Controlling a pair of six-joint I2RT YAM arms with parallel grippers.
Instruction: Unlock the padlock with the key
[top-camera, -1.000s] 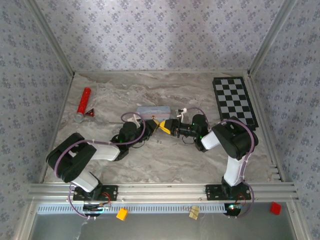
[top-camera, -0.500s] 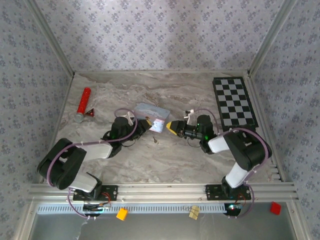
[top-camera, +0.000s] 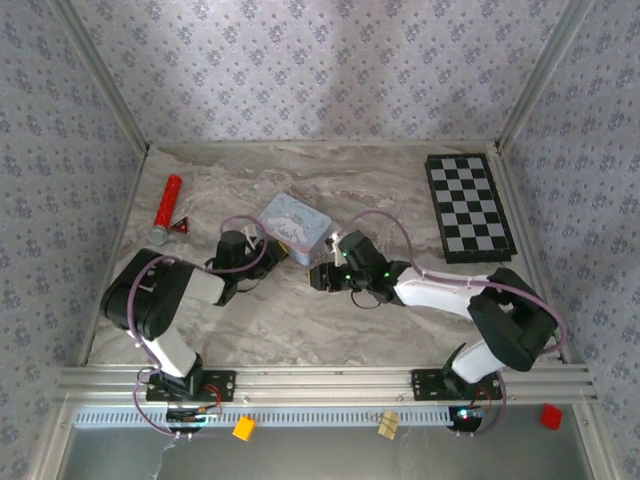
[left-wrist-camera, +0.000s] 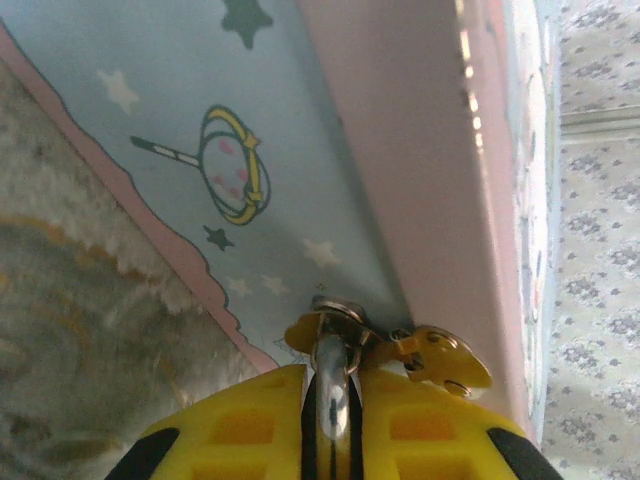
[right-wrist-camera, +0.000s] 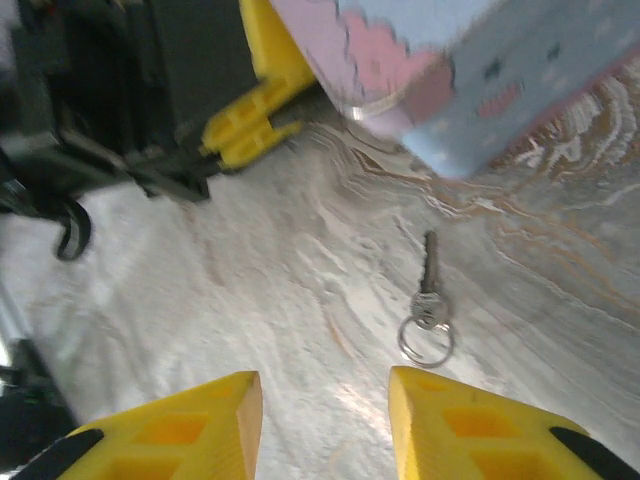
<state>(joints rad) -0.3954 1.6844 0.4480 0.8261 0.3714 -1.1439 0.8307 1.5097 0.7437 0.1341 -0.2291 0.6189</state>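
The left hand (left-wrist-camera: 332, 385) is clamped shut on a silvery metal loop, the shackle of the padlock (left-wrist-camera: 331, 352). It holds it right against the side wall of the pale blue tin (top-camera: 297, 225), a little left of the tabletop's (top-camera: 400, 330) middle. The padlock's body is mostly hidden behind the yellow fingers (left-wrist-camera: 240, 425).

The right hand (right-wrist-camera: 325, 405) hangs low over the tabletop with its fingers apart and nothing between them. It is just right of the tin and points toward the left hand.

The key (right-wrist-camera: 428, 265) lies flat on the tabletop just ahead of the right hand, near the tin's corner but apart from it. A wire ring (right-wrist-camera: 425, 341) is hooked through its bow.

There is one container, the tin. Its printed lid is on, so I cannot tell what is inside.

By count:
- Two hands.
- One padlock and one key with one ring.
- One red cylinder (top-camera: 168, 208) with a silver end, near the left edge.
- One small red triangular piece (top-camera: 183, 227), just beside the cylinder.
- One chequered board (top-camera: 470, 207), in the far right corner.
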